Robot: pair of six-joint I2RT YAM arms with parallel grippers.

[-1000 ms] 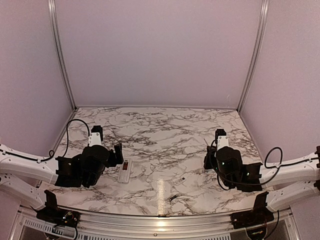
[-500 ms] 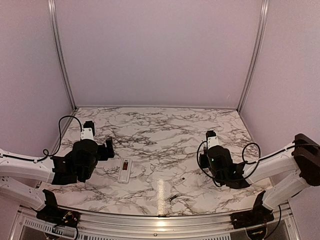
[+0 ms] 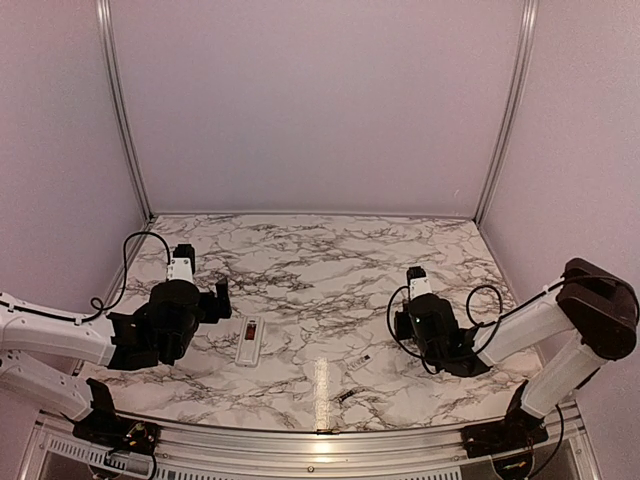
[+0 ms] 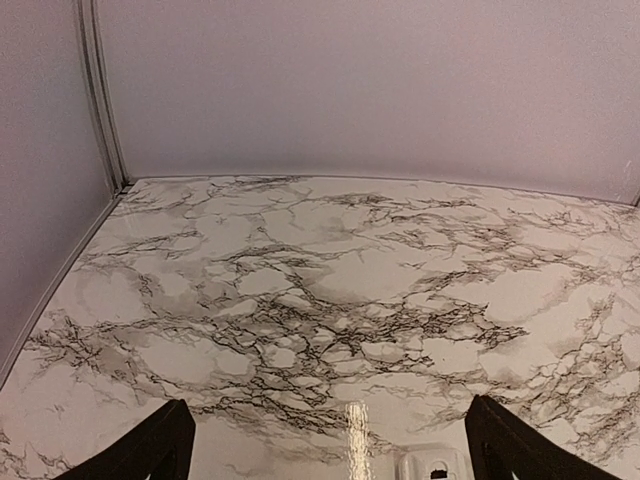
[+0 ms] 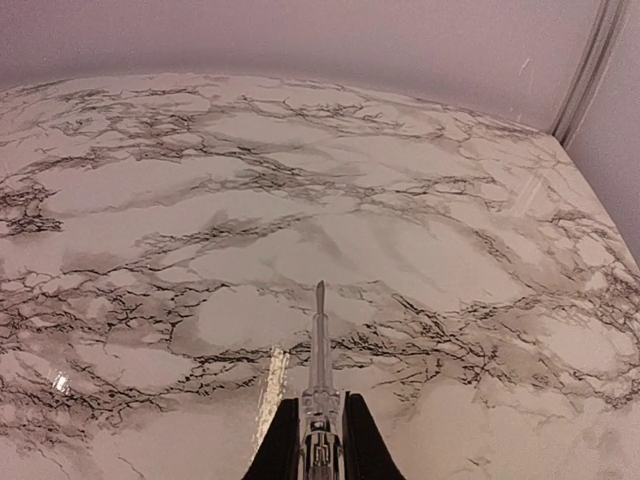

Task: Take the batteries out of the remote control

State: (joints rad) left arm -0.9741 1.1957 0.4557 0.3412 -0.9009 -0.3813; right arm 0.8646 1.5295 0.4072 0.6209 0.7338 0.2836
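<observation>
The white remote control (image 3: 249, 342) lies flat on the marble table (image 3: 330, 270), its dark and red recess facing up. Only its end (image 4: 432, 465) shows in the left wrist view, beside the right finger. My left gripper (image 3: 200, 285) hovers just left of it, jaws wide open (image 4: 330, 460) with nothing between them. My right gripper (image 3: 412, 292) is at the right and shut (image 5: 320, 440) on a thin grey pointed rod (image 5: 318, 340) that sticks out over bare marble. A tiny dark battery (image 3: 367, 357) lies between the remote and the right arm. Another small battery (image 3: 345, 397) rests near the front edge.
Purple walls with metal corner posts (image 3: 120, 110) close in the table at the back and sides. A bright strip of light glare (image 3: 321, 392) lies on the marble near the front rail (image 3: 320, 440).
The left gripper has drawn back and to the left, away from the remote, still open. The right gripper has shifted left towards the table's middle, its elbow risen, still shut on the rod.
</observation>
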